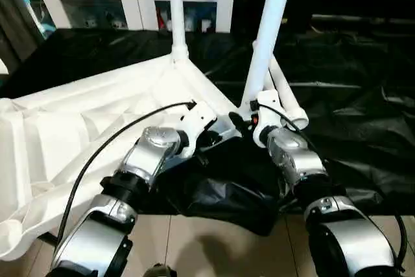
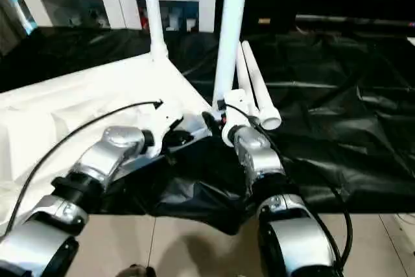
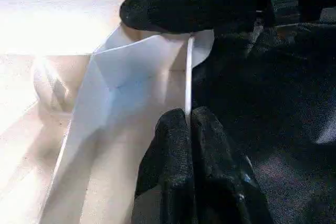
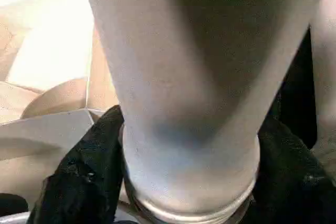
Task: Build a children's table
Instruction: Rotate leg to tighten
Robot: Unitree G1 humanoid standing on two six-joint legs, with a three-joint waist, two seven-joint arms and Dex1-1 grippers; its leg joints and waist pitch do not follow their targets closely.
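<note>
Two grippers on table corner

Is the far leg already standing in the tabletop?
Yes: the far leg stands upright in a corner of the upturned tabletop.

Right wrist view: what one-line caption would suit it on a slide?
The right gripper closes its black fingers around a white table leg beside the upturned tabletop.

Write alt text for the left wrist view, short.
Two black fingertips, pressed together, pinch the thin white rim of the upturned tabletop at its corner. The other gripper's black finger lies across the corner beyond them, with black cloth beside the table.
</note>
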